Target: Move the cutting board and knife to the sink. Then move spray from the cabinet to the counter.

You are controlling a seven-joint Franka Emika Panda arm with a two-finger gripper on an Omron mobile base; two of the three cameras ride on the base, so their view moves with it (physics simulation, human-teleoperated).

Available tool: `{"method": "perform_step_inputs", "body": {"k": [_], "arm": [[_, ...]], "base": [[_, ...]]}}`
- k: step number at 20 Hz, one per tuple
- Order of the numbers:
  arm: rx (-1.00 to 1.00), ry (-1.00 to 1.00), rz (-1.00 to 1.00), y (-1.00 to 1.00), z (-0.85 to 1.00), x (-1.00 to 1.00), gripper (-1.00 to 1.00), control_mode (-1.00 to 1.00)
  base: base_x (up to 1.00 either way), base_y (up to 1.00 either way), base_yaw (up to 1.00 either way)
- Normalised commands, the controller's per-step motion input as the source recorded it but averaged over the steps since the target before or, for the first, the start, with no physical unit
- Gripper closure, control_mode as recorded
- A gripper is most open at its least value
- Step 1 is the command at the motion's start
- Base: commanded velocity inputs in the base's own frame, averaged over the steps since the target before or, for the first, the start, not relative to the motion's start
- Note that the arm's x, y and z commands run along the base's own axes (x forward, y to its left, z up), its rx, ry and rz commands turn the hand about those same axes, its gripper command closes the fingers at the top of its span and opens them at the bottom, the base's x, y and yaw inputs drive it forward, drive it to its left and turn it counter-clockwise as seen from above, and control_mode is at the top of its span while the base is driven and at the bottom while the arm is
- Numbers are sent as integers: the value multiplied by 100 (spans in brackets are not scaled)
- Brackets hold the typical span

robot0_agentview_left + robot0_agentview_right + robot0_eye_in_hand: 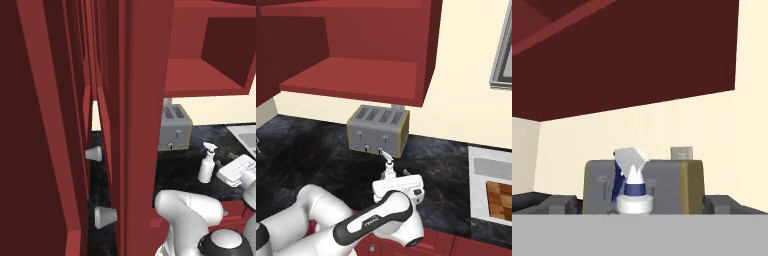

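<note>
The white spray (206, 163) with its dark blue collar stands upright on the black counter (316, 150), in front of the toaster. In the hand view the spray (632, 192) is straight ahead and a little beyond my gripper (640, 206), which is open. Its fingertips (559, 204) are spread wide on either side and hold nothing. From the left base camera, my hand sits just right of the bottle, apart from it. The checkered cutting board (500, 197) lies in the white sink (479, 197). The knife is out of view. The open-front cabinet (351, 75) hangs above with a bare shelf.
A grey toaster (378, 130) stands against the cream wall just behind the spray. A tall red cabinet side with round knobs (94, 154) is close on the left. A window frame (503, 55) is at the far right above the sink.
</note>
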Motion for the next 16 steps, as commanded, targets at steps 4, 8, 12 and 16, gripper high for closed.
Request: {"method": "perform_step_inputs", "body": {"k": [4,8,12,16], "arm": [[-1,0,0,0,83,-39,-100,-100],[-4,0,0,0,92,-30,-100,-100],[-4,5,0,0,77,-28,-100,-100],[-3,6,0,0,58,-12,-100,-100]], "base": [[0,0,0],[0,0,0],[0,0,0],[0,0,0]]}}
